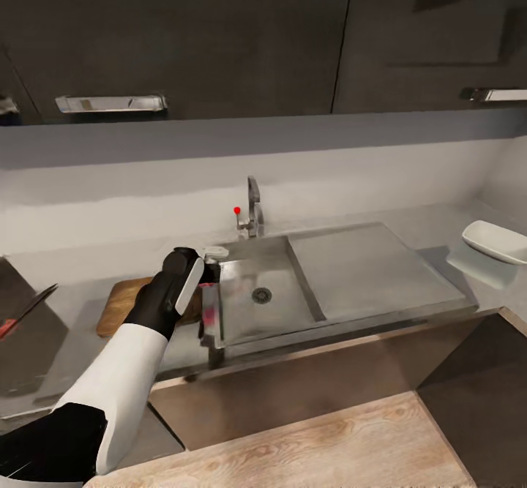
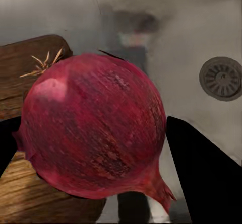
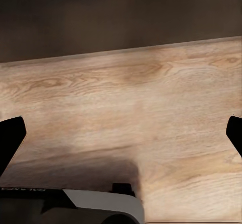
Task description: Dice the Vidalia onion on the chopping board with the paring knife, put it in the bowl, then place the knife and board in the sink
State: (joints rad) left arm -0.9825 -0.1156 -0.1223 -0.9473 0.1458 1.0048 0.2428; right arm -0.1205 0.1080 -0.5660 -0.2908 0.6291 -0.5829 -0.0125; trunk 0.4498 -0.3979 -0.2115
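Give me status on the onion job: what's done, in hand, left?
Done: the red-purple round onion is out of the matte grey sink. In hand: the left gripper clamps it above the edge of the dark brown wooden chopping board. Left: set it down, dice it with the knife, fill the shallow white bowl, then put the knife and board in the sink. The right gripper is open over the floor.

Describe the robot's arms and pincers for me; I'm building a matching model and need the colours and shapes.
In the head view, the left arm has a glossy white rounded forearm shell, a black upper section and a black wrist. The left pincer is black with a white side panel. In the wrist views, the fingers of both pincers are plain matt black wedges, and the right pincer has a white-and-black body with faint lettering.
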